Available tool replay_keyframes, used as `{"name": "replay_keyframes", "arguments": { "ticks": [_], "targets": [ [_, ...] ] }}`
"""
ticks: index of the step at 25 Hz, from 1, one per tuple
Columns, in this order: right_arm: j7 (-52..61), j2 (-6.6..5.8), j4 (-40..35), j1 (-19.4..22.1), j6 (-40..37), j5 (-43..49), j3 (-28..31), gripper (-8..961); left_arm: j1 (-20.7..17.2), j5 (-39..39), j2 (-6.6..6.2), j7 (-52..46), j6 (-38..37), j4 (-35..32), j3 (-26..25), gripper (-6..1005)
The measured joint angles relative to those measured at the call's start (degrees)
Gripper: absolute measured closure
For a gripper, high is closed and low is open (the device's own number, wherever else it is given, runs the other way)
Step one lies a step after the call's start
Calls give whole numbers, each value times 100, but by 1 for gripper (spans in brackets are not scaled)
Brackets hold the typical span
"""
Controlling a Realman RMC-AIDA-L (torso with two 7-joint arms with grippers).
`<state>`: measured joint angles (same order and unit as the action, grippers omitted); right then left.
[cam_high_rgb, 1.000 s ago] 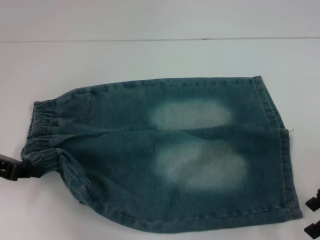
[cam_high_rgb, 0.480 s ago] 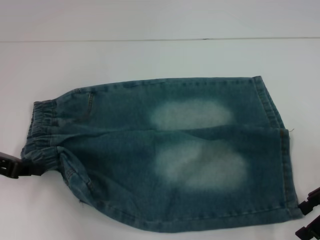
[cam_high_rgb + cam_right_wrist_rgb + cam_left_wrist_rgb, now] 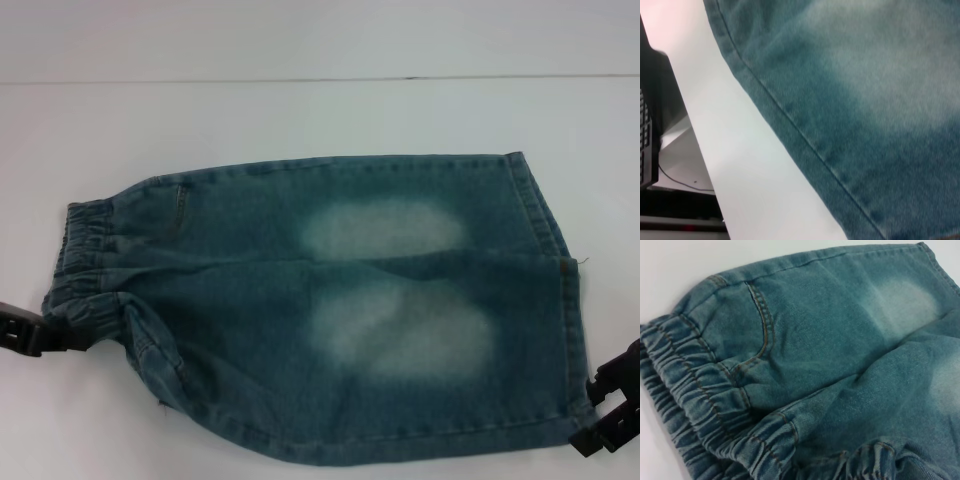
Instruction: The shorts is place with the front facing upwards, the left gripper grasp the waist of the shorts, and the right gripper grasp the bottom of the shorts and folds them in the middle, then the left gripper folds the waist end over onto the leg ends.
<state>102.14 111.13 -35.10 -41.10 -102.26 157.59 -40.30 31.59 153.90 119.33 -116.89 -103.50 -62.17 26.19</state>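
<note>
Blue denim shorts (image 3: 330,300) lie flat on the white table (image 3: 300,120), elastic waist (image 3: 85,265) to the left and leg hems (image 3: 565,300) to the right. My left gripper (image 3: 45,338) sits at the waist's near corner, shut on the bunched waistband. The left wrist view shows the gathered waistband (image 3: 700,405) and a pocket seam (image 3: 765,325) up close. My right gripper (image 3: 605,410) is open at the near corner of the leg hem, one finger on each side of the hem edge. The right wrist view shows the stitched hem (image 3: 800,135) over the table.
The table's far edge (image 3: 320,79) runs across the back. In the right wrist view, dark equipment (image 3: 647,125) stands beyond the table's edge. Bare white table surrounds the shorts on the far and near sides.
My right gripper has moved up and inward from the lower right corner to the near leg hem corner. The left gripper has shifted slightly right at the waist.
</note>
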Motion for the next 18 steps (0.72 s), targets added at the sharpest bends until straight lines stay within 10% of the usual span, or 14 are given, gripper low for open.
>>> {"name": "replay_keyframes", "arguments": {
  "ticks": [18],
  "targets": [
    [-77,94,13,-6,141,-9,4,523,-4,0,18,0,-12,2,0,936]
  ]
}}
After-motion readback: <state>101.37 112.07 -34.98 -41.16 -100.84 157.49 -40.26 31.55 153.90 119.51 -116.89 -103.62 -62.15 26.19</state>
